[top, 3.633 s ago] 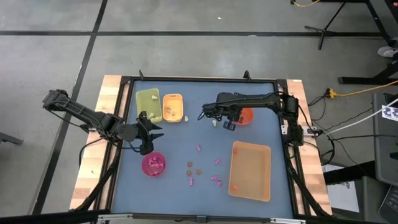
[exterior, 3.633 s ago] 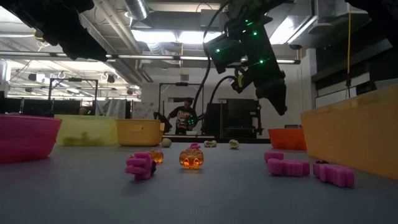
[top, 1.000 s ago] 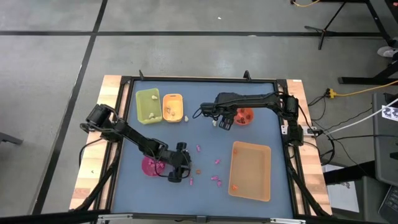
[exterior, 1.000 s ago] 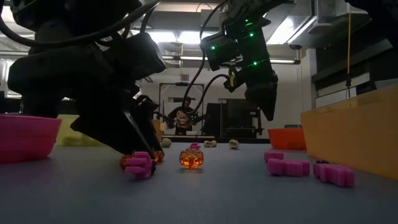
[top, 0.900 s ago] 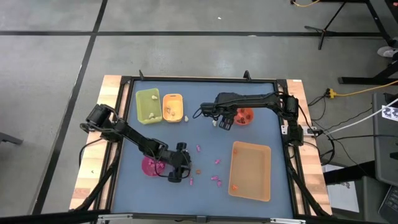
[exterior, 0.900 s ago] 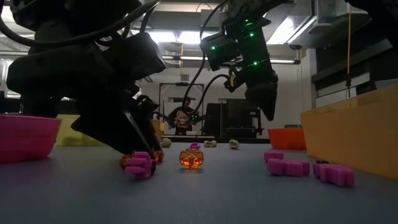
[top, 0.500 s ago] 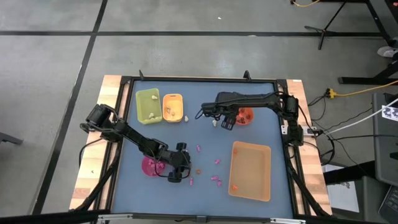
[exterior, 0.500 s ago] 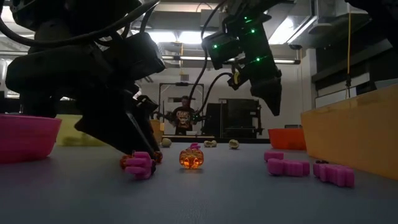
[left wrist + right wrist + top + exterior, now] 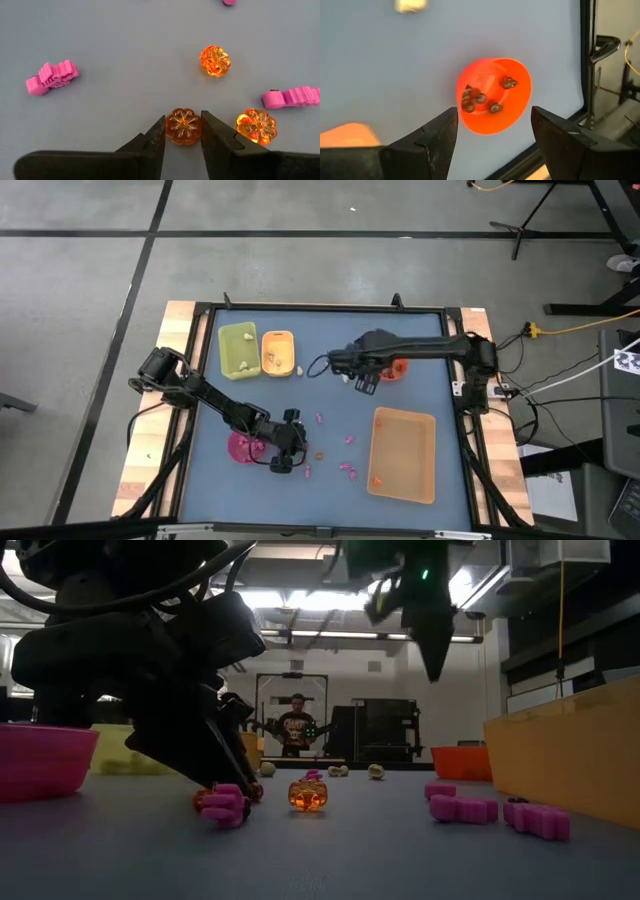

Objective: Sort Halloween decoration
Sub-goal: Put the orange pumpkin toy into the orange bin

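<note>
The left gripper (image 9: 183, 131) clamps a translucent orange pumpkin bead (image 9: 183, 126) on the blue tabletop (image 9: 115, 40); the right gripper (image 9: 495, 132) hangs spread wide.

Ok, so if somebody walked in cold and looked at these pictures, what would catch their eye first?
Probably the left tool down on the blue mat, its fingers closing on either side of an orange pumpkin bead, with two more pumpkins and pink trinkets scattered around. Next, the red bowl holding dark pieces, seen below the open right tool hovering above it.
</note>
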Robot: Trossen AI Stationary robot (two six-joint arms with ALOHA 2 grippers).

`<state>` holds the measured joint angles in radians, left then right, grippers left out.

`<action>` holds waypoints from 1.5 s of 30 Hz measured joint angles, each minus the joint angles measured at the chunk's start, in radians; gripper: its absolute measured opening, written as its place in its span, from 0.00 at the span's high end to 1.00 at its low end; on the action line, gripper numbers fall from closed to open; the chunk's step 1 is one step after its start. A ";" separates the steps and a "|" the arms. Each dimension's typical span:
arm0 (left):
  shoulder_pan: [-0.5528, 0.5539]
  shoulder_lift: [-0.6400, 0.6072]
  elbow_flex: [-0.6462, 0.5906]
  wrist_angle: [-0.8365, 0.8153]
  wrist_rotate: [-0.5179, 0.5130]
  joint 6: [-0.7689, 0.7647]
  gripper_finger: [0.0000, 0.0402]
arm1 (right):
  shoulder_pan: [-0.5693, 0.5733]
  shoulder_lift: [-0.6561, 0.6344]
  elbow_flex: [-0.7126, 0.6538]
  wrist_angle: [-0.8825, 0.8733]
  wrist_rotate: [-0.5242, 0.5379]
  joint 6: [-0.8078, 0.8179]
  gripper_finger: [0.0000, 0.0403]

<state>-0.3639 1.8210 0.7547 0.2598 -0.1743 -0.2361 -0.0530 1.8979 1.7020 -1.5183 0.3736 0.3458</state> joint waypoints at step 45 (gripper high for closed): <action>0.025 0.357 0.577 0.393 -0.067 0.206 0.79 | 0.400 -0.095 -0.002 0.218 0.061 0.035 0.38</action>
<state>-0.3393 2.1783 1.3321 0.6528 -0.2409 -0.0303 0.3466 1.8030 1.7004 -1.3005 0.4345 0.3809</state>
